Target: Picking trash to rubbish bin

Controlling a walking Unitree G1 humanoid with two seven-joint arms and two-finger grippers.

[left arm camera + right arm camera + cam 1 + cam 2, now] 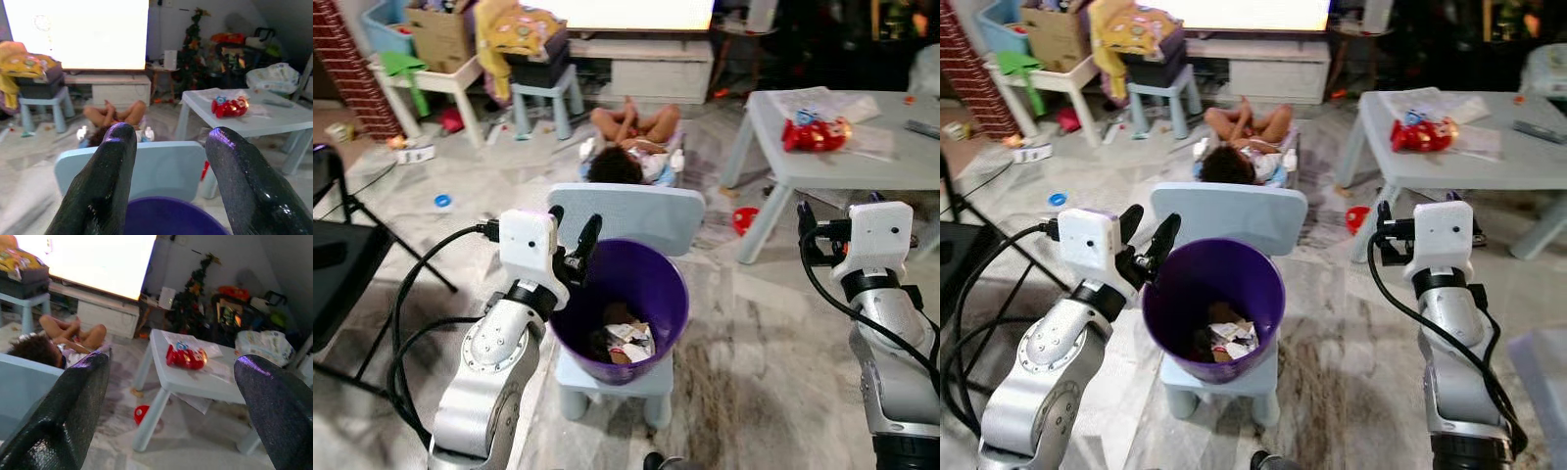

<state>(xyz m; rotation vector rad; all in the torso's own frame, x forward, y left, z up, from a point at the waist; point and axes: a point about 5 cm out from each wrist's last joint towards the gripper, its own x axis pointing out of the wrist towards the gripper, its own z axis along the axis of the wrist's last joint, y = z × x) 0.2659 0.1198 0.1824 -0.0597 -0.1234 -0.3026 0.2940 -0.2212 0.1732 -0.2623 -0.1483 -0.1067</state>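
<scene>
Both arms are brushed silver, built of rounded jointed segments with small dark screw holes dotted around the elbow housings. Each wrist ends in a boxy white block ringed by a black collar. Thick black cables loop out from the blocks, sweeping toward nine o'clock. The left end effector [573, 238] and right end effector [176, 406] carry long, glossy black fingers with blunt rounded tips.

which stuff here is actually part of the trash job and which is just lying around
Part of the job:
- purple bin on the small blue chair
- crumpled trash already inside the bin
- left gripper at the bin's rim, jaws open and empty
- right gripper, open and empty

Just lying about:
- red packet on the grey table
- person on the floor
- cardboard box
</scene>
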